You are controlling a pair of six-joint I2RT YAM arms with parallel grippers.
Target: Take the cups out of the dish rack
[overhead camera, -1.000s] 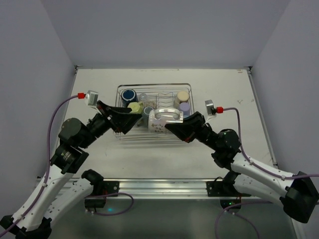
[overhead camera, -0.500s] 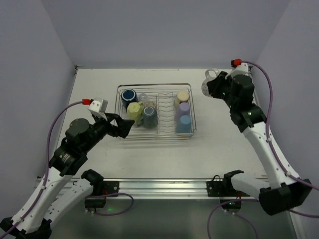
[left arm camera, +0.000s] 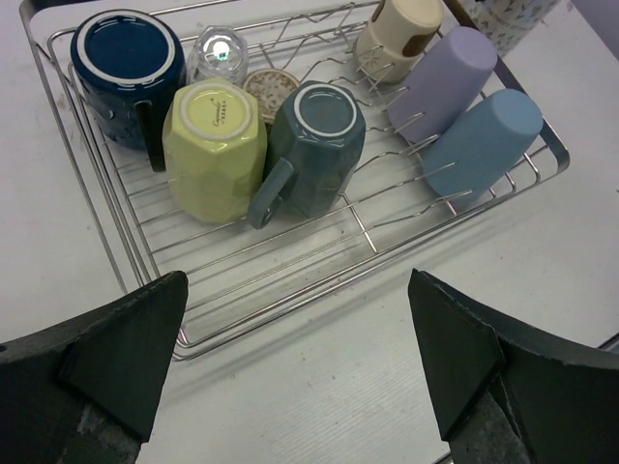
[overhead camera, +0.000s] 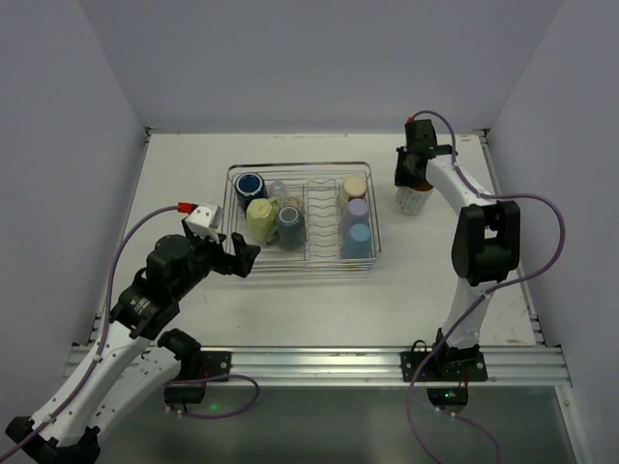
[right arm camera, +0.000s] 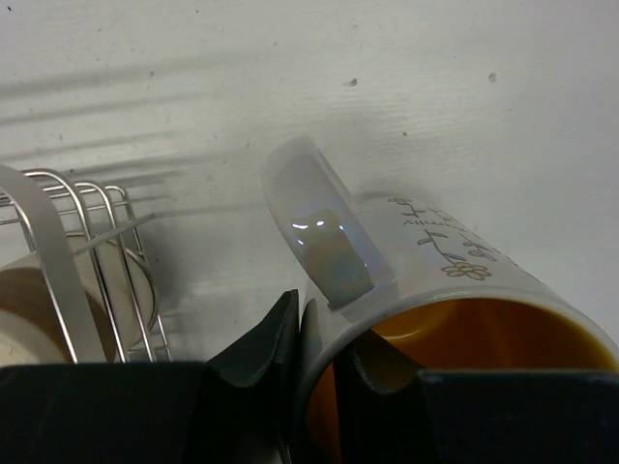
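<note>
- Off to the right of the rack [overhead camera: 302,164], apart from its far right corner, sits the white mug [overhead camera: 414,201]. It is directly under the right gripper [overhead camera: 414,184], mouth toward it. Whether its base touches the table [overhead camera: 193,164] I cannot tell.
- The right gripper is nearly closed and clamped on the mug's rim. In the wrist view one finger [right arm camera: 253,360] presses the outer wall just below the handle [right arm camera: 324,237]. The other finger [right arm camera: 379,375] sits inside against the orange lining.
- The left gripper [overhead camera: 242,259] has its jaws spread fully wide, gripping nothing and touching nothing. It hangs just outside the rack's near left corner, pointed into the rack.
- In the left wrist view the rack's near rim runs between the two fingers [left arm camera: 126,353], and the cups lie beyond them.
- In the rack's left half, bottoms up, are a dark blue cup [left arm camera: 126,68], a clear glass [left arm camera: 218,53], a small metallic cup [left arm camera: 271,87], a yellow-green cup [left arm camera: 215,145] and a teal cup [left arm camera: 314,145]. The teal one's handle points toward the gripper, and the cup is pressed against the yellow-green one.
- In the right half a cream cup [left arm camera: 401,34], a lavender cup [left arm camera: 440,72] and a light blue cup [left arm camera: 479,145] lean tilted in a row on the plate-slot wires.
</note>
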